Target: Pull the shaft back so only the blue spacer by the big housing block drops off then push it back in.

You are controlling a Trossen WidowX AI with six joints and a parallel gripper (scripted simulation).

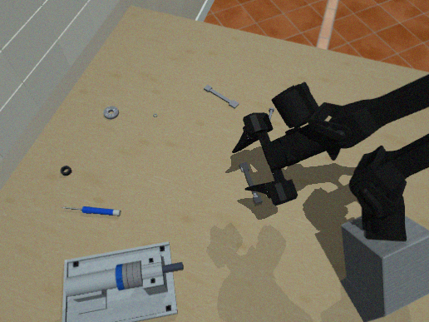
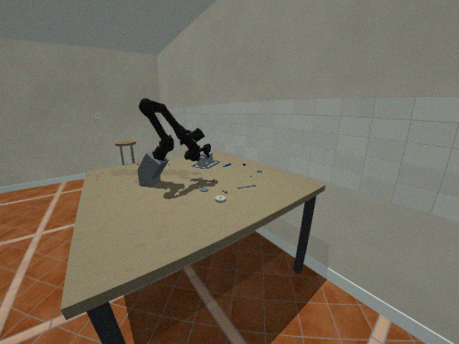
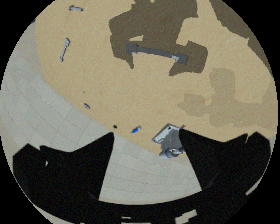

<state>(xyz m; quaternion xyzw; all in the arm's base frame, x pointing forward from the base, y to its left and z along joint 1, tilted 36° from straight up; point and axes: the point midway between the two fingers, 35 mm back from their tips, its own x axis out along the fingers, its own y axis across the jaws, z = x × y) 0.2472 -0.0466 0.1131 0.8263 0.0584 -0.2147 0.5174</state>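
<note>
The grey fixture (image 1: 164, 302) (image 2: 205, 163) (image 3: 166, 138) lies at the near left of the table in the top view. On it, the pale housing (image 1: 87, 284) holds the shaft, whose dark end (image 1: 173, 267) sticks out to the right. The blue spacer (image 1: 120, 276) sits on the shaft against the housing, with grey spacers (image 1: 134, 274) beside it. My gripper (image 1: 240, 170) (image 2: 196, 154) (image 3: 147, 134) is open and empty. It hangs above the table's middle, well away from the fixture.
A grey link bar (image 1: 249, 180) (image 3: 156, 53) lies under the gripper, another bar (image 1: 221, 96) farther back. A washer (image 1: 110, 110), a black ring (image 1: 67, 172) and a blue screwdriver (image 1: 100, 210) lie to the left. The arm's grey pedestal (image 1: 382, 273) stands at the right.
</note>
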